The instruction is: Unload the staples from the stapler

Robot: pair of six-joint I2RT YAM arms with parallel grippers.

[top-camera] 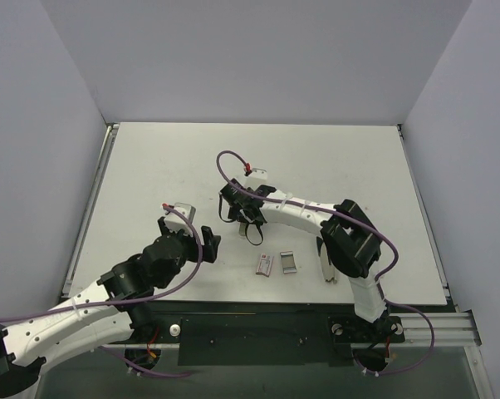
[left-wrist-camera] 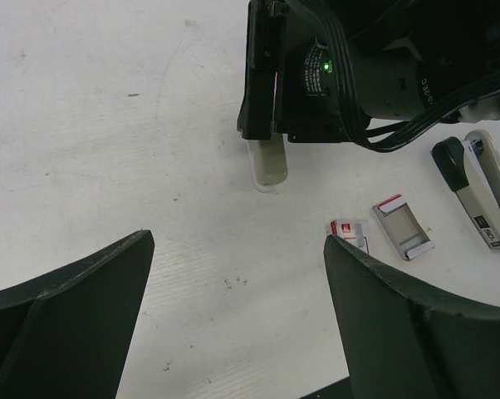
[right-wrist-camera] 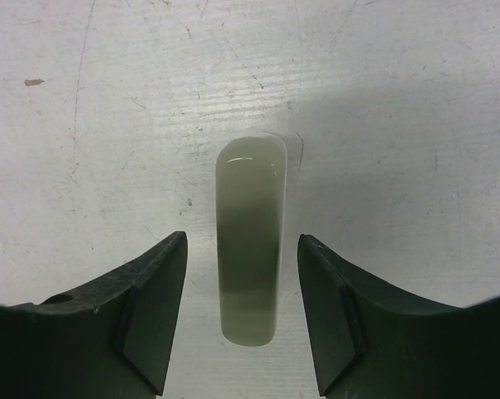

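The right fingers (right-wrist-camera: 146, 316) stand apart on either side of an olive-grey bar (right-wrist-camera: 248, 249), not gripping it, and this is not the stapler. The stapler (left-wrist-camera: 487, 195) lies well off to their right, closed and flat on the white bench (top-camera: 150, 166) beside that arm's elbow, its long axis running roughly near to far. The left fingers (left-wrist-camera: 399, 316) are spread wide, hold nothing and are farther off. Two small flat pieces (left-wrist-camera: 404, 229) lie between; otherwise the bench around the stapler looks bare.
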